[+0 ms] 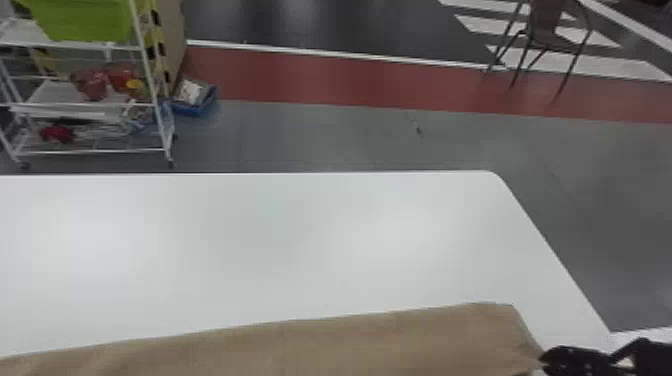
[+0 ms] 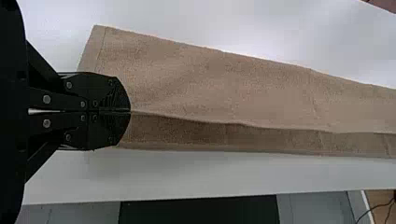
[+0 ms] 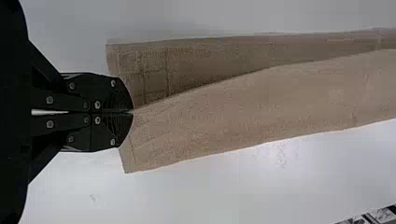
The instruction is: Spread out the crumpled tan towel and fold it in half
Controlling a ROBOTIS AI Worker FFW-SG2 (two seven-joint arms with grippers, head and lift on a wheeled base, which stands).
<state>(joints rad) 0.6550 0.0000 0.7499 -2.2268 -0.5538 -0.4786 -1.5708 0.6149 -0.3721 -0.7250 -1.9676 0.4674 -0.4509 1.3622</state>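
White table (image 1: 250, 240), left gripper (image 2: 130, 111) and right gripper (image 1: 542, 357) gripping towel (image 1: 350, 345).

A tan cloth towel (image 1: 350, 345) is held at its right edge by the black right gripper (image 1: 543, 358); beyond the white round-cornered table (image 1: 250, 250), a lime-green bin (image 1: 85, 20) is supported by a white metal rack (image 1: 55, 94).
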